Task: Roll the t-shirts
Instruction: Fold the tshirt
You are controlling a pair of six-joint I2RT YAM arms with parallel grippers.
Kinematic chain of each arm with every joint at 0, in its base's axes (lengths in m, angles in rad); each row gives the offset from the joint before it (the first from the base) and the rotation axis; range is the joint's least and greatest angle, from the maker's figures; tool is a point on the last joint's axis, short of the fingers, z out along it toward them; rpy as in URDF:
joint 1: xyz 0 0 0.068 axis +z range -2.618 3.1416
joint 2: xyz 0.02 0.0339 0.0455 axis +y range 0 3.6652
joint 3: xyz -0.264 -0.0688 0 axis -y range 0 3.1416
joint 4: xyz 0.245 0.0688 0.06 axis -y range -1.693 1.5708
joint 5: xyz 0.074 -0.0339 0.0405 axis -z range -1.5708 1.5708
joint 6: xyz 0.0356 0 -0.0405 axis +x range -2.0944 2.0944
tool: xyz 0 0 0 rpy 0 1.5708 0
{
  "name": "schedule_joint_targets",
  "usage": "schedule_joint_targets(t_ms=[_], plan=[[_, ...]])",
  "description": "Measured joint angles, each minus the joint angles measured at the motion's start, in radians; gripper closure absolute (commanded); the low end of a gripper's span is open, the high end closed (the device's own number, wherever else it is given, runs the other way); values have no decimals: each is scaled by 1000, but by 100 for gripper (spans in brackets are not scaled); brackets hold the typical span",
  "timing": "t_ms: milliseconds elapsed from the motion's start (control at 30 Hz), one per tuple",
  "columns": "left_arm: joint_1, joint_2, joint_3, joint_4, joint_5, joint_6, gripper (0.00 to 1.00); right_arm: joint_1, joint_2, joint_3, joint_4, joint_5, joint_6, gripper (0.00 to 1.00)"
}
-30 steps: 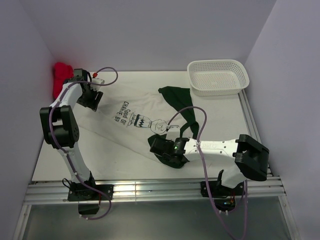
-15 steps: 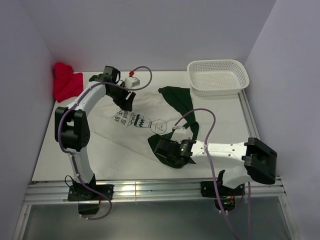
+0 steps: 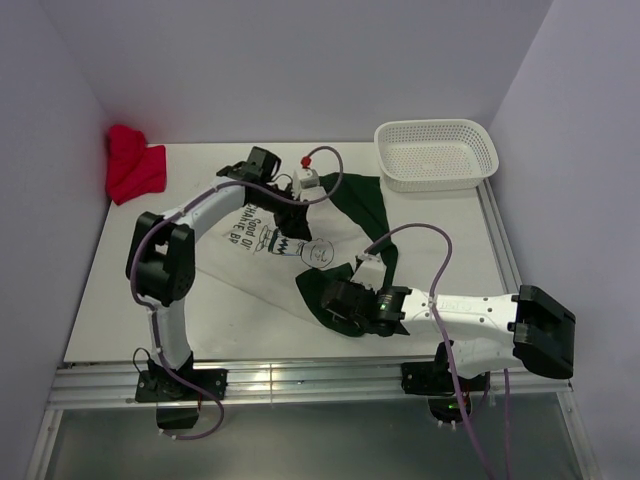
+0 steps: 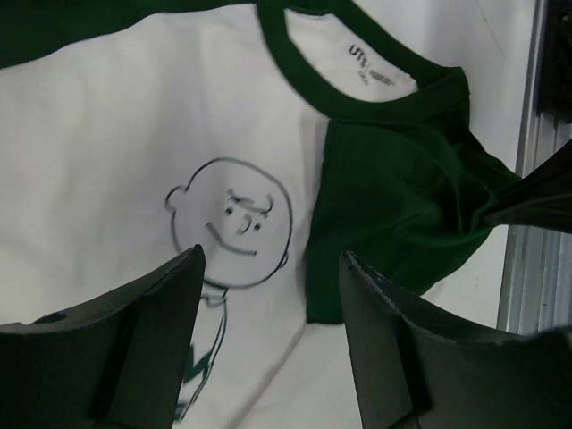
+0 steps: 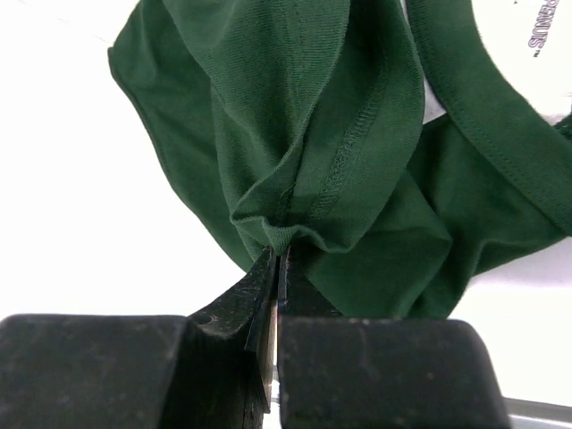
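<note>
Right hand [image 5: 275, 261]: jaws pressed tight together, pinching a bunched fold of the near sleeve [image 5: 313, 116]; a stitched hem runs down into the pinch.
Right hand, place: about 5 o'clock from desk centre in the top view; the arm lies low, reaching in from the right.
Left hand [image 4: 268, 266]: fingers spread wide with nothing between them, poised over the printed chest. The tips do not touch the cloth.
Left hand, place: just toward 12 o'clock of desk centre, with the arm arched over from the left base.
t-shirt [image 3: 225, 270]: off-white body spread flat and slantwise on the desk [image 3: 120, 310], hem end toward 9 o'clock, neck end toward 4 o'clock.
Print: dark lettering [image 3: 250, 222] with a line-drawn round face [image 4: 231, 223] beside it; in the left wrist view the face sits just above the gap between that hand's fingers.
Collar [image 4: 357, 94]: dark green band with a small label inside, next to the face on the neck side.
Near sleeve: dark green, adjoining the collar, crumpled and drawn up into the right hand's pinch.
Far sleeve [image 3: 358, 195]: dark green, lying flat toward 1 o'clock, just short of the basket.
Basket [image 3: 436, 123]: white mesh, in the 1 o'clock corner.
Red cloth [image 3: 132, 170]: crumpled in the 10 o'clock corner against the wall, well apart from the t-shirt.
</note>
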State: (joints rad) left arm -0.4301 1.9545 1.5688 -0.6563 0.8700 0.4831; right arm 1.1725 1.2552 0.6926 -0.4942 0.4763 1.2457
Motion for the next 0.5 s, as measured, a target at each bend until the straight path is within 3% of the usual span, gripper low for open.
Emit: schedule_joint_targets(t_ms=[267,500], plan=[[-170,78,-24,87,19,-34,32,0,2,-11,24,-12,26,100],[-248,129,-28,93,23,-34,33,1,4,-34,22,-26,60,100]])
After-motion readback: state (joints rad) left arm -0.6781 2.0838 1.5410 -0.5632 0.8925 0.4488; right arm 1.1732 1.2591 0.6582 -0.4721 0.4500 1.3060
